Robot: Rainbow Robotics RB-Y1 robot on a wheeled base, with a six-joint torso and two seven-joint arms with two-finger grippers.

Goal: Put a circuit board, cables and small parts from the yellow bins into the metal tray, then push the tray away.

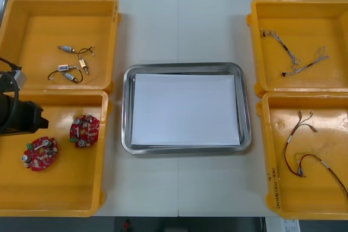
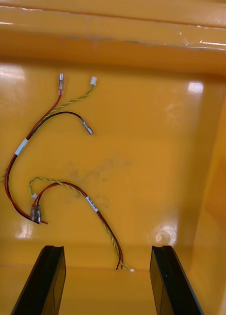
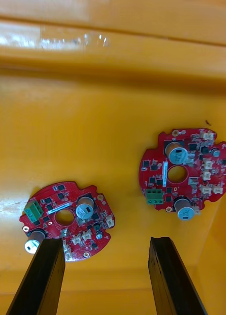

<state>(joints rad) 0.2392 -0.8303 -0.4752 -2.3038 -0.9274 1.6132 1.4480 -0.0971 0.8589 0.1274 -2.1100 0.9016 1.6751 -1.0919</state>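
Two round red circuit boards lie in the near left yellow bin (image 1: 54, 194): one (image 1: 40, 153) close to my left arm, the other (image 1: 84, 130) nearer the tray. My left gripper (image 3: 105, 268) hangs open above them, its fingers (image 3: 44, 275) standing apart, with one board (image 3: 67, 220) by the finger and the other board (image 3: 184, 173) farther off. My right gripper (image 2: 110, 273) is open over the near right bin (image 1: 326, 199), with red and yellow cables (image 2: 53, 147) lying ahead of its fingers. The metal tray (image 1: 128, 107) sits mid-table, white inside.
The far left bin (image 1: 32, 20) holds small metal parts (image 1: 73, 63) with black cables. Thin cables (image 1: 296, 55) lie in the far right bin (image 1: 304, 14). Red and yellow cables (image 1: 304, 145) show in the near right bin. Bare table surrounds the tray.
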